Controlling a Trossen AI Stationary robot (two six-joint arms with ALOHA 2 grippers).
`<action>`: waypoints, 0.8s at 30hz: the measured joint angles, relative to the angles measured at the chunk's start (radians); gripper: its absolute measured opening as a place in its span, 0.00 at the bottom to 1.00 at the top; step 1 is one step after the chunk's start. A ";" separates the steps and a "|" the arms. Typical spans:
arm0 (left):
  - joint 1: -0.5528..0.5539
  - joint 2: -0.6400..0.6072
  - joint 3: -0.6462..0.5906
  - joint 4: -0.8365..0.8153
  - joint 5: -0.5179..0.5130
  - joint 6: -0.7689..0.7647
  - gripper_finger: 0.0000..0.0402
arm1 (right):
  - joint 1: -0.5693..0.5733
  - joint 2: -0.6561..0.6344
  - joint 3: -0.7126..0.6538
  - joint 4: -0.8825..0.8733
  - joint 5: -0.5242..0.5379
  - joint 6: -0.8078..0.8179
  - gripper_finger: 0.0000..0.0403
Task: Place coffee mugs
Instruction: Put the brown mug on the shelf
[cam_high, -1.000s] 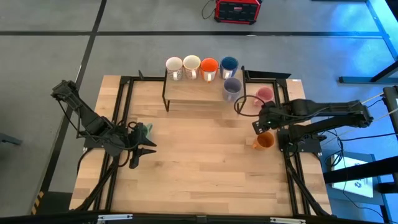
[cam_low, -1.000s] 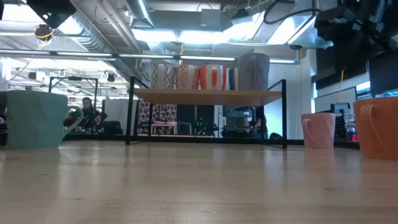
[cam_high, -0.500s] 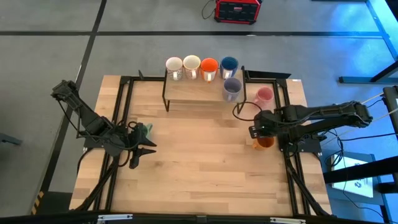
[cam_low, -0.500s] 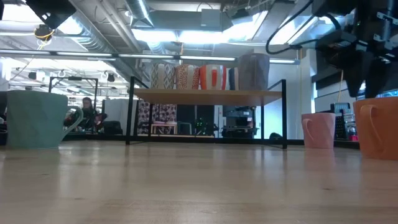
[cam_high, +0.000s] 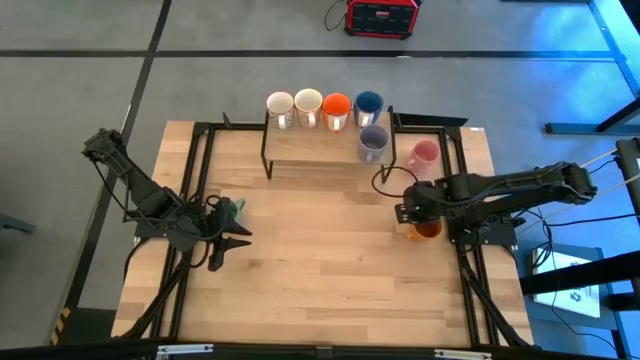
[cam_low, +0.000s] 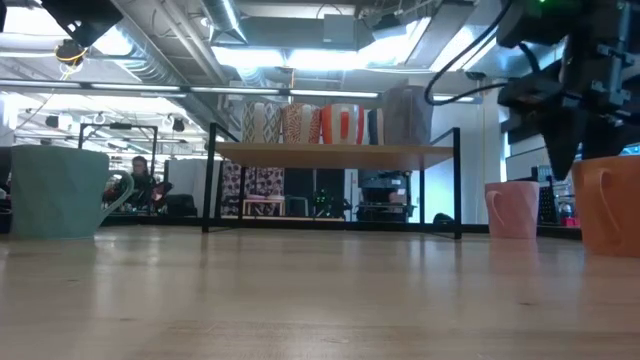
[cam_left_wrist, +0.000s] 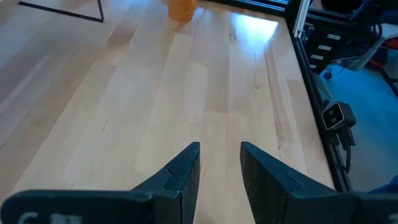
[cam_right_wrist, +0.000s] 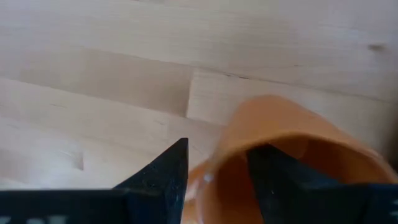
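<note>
The right gripper (cam_right_wrist: 214, 180) hung directly over the amber orange mug (cam_right_wrist: 292, 162) near the table's (cam_high: 330, 270) right edge, its fingers parted with one inside the rim and one outside by the handle; whether they pressed the wall was hard to tell. The pink mug (cam_high: 424, 154) stood just behind. Five mugs sat on the shelf (cam_high: 310, 145). The left gripper (cam_left_wrist: 219, 174) waited, narrowly open and empty, beside the pale green mug (cam_low: 58, 191).
</note>
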 joint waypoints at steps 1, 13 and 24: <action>0.000 0.000 0.000 0.000 -0.004 0.000 0.27 | 0.000 0.010 -0.002 0.002 -0.001 -0.011 0.35; 0.000 0.000 0.000 0.003 -0.020 0.000 0.27 | 0.000 0.071 0.002 -0.009 -0.018 -0.118 0.05; 0.000 0.000 0.000 0.003 -0.018 0.000 0.27 | 0.073 0.073 0.085 0.044 -0.003 -0.233 0.02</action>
